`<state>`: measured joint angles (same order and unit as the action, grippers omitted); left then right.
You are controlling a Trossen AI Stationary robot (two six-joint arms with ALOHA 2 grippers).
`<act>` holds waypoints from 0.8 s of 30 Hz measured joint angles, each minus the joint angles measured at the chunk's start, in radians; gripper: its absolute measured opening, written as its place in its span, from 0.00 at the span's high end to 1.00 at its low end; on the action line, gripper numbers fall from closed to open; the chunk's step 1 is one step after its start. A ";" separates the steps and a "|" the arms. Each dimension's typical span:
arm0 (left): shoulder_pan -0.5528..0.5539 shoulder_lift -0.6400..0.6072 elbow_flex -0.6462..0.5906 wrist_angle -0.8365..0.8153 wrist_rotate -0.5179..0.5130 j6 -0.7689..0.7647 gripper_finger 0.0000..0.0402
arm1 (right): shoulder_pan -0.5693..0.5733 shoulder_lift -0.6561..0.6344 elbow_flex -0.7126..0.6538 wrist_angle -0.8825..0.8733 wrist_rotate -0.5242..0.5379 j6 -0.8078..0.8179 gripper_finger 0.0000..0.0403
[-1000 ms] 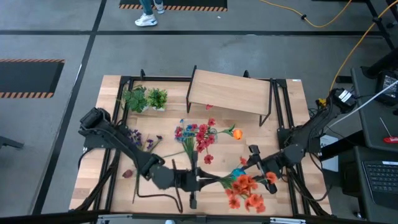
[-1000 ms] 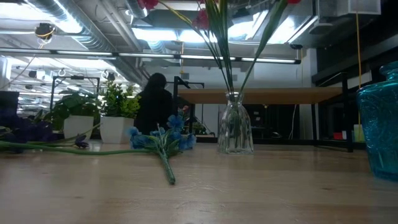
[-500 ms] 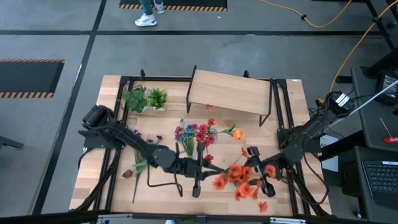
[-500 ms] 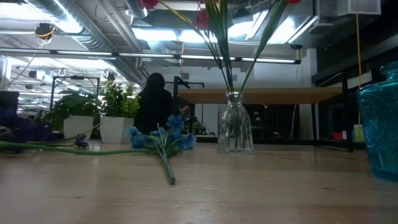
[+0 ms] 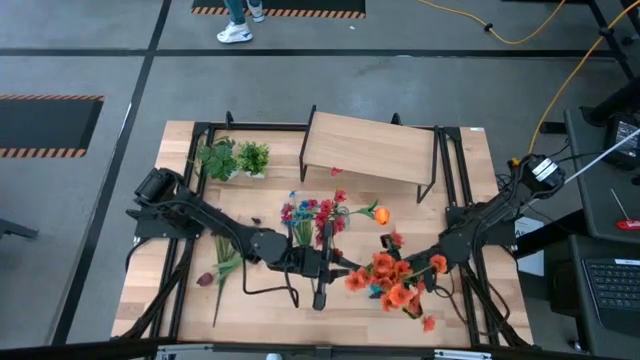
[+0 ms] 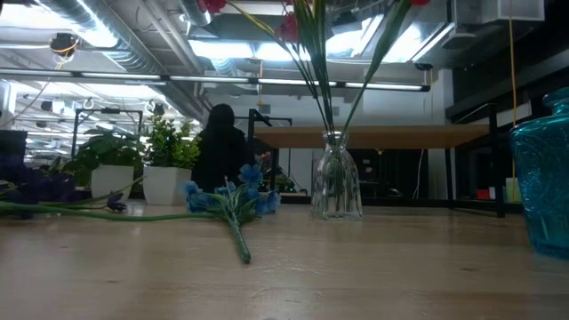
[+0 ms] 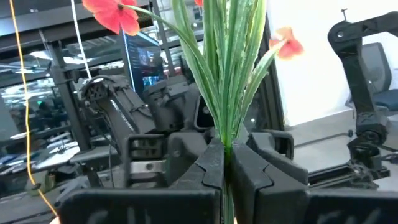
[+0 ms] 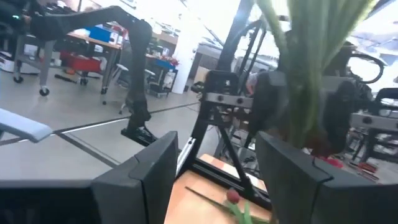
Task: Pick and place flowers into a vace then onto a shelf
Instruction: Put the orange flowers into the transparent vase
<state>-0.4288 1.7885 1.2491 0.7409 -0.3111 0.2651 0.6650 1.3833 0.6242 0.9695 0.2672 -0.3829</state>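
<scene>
My left gripper (image 5: 338,268) is shut on a bunch of flowers (image 5: 390,280) with orange and red blossoms, above the table's near middle. My right gripper (image 5: 410,286) stands open at the bunch's blossom end, mostly hidden under the blossoms in the high view. In the right wrist view the green stems (image 8: 305,81) pass close before one finger. A clear glass vase (image 6: 335,187) with red flowers (image 5: 322,215) stands mid-table. The shelf (image 5: 370,148) stands at the far side. A blue flower (image 6: 233,200) and purple flowers (image 5: 222,222) lie on the table. My left gripper pinches several green stems (image 7: 225,140) of the bunch together between its two fingers. The fingers come about level from the table's left. The bunch sticks out past the fingertips toward the right, and its blossoms (image 7: 112,14) are lifted clear of the table.
Two small potted plants (image 5: 235,158) stand at the far left. A teal glass vase (image 6: 544,178) stands close to the low camera at the near right. A person's legs (image 5: 238,20) show on the floor beyond the table.
My left gripper has carried the orange bunch slightly toward the table's far side and tipped upward; the blossoms have risen and swung from the near right toward the middle. My right gripper has moved up and in toward the bunch.
</scene>
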 joint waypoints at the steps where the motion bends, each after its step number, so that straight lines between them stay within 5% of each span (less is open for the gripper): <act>1: -0.001 0.000 0.000 0.000 0.002 0.000 0.99 | -0.005 0.009 0.013 -0.002 0.000 -0.004 0.46; 24: -0.058 0.000 0.000 0.015 0.082 0.007 0.99 | -0.044 0.069 0.085 -0.022 -0.016 0.054 0.46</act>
<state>-0.4871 1.7882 1.2491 0.7559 -0.2293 0.2725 0.6211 1.4521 0.7090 0.9478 0.2510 -0.3293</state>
